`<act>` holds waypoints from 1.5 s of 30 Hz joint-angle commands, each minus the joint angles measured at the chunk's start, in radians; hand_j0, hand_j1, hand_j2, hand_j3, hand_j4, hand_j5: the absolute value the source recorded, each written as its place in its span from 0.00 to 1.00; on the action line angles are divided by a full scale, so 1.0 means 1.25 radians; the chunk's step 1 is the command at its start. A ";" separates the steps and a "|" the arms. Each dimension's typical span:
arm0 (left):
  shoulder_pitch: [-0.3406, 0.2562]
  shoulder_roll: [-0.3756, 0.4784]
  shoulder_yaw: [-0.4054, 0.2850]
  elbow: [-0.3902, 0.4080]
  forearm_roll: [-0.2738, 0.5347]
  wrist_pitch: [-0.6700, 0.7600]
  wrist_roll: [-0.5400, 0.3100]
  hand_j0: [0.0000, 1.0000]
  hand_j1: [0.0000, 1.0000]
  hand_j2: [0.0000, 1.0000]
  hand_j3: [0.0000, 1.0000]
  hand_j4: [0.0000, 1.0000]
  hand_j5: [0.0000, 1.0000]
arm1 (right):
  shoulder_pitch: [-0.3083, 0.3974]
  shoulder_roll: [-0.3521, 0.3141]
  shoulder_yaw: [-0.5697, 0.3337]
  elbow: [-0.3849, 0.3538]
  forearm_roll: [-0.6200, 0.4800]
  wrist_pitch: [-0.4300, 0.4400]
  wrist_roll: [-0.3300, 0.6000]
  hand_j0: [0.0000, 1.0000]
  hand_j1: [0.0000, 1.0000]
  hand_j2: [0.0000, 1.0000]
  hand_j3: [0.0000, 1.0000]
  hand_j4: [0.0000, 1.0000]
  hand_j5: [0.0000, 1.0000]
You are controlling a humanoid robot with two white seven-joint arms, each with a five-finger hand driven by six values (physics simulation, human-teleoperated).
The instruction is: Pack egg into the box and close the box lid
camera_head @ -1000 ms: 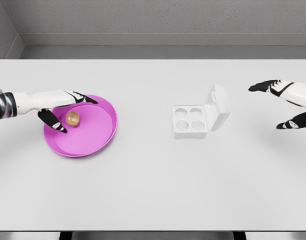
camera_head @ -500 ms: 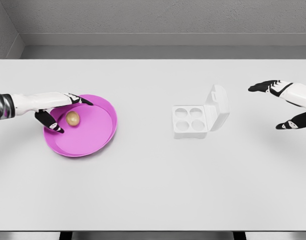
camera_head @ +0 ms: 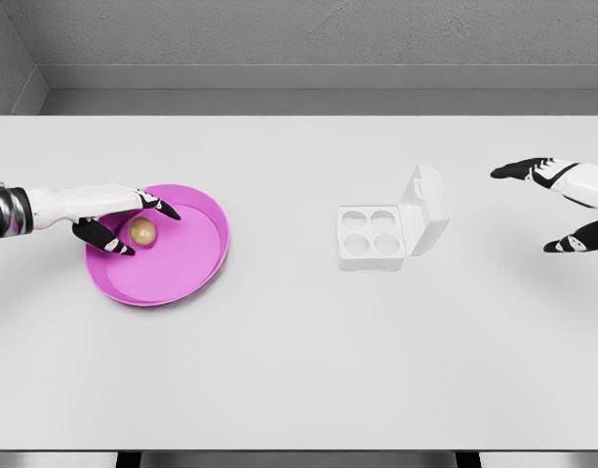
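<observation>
The egg (camera_head: 141, 231), small, light, smooth and likely fragile, lay in the pink plate (camera_head: 186, 263) near the table's left edge, bracketed by the left hand's (camera_head: 118, 216) open, unclosed fingers, wanting a gentle pinch across its middle.

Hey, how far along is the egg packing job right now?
Nothing is packed yet. The egg lies in the pink plate, and the box sits with its lid open and all four cups empty. In hand: the left hand brackets the egg with fingers spread, not gripping. The right hand hovers open at the right edge. Left: grasp, carry, place, close the lid.
</observation>
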 commanded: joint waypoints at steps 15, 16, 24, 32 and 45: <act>0.005 0.002 0.003 0.002 -0.005 0.001 0.001 0.82 0.82 0.82 0.82 0.82 0.82 | 0.000 0.001 0.004 0.001 -0.005 0.002 0.000 1.00 1.00 1.00 1.00 1.00 1.00; 0.005 0.002 0.003 0.002 -0.005 0.001 0.001 0.82 0.82 0.82 0.82 0.82 0.82 | 0.000 0.002 0.002 0.001 0.003 0.002 0.000 1.00 1.00 1.00 1.00 1.00 1.00; 0.005 0.002 0.004 0.004 -0.007 0.001 0.001 0.82 0.82 0.82 0.82 0.82 0.82 | 0.000 0.003 0.002 0.001 0.004 0.002 0.000 1.00 1.00 1.00 1.00 1.00 1.00; 0.005 0.002 0.007 0.010 -0.007 0.001 0.003 0.82 0.82 0.82 0.82 0.82 0.82 | 0.000 0.003 0.002 0.003 0.005 0.002 0.000 1.00 1.00 1.00 1.00 1.00 1.00; 0.004 -0.001 0.009 0.021 -0.020 0.001 0.003 0.77 0.77 0.77 0.77 0.77 0.77 | 0.000 0.010 0.005 0.001 0.011 0.002 0.000 1.00 1.00 1.00 1.00 1.00 1.00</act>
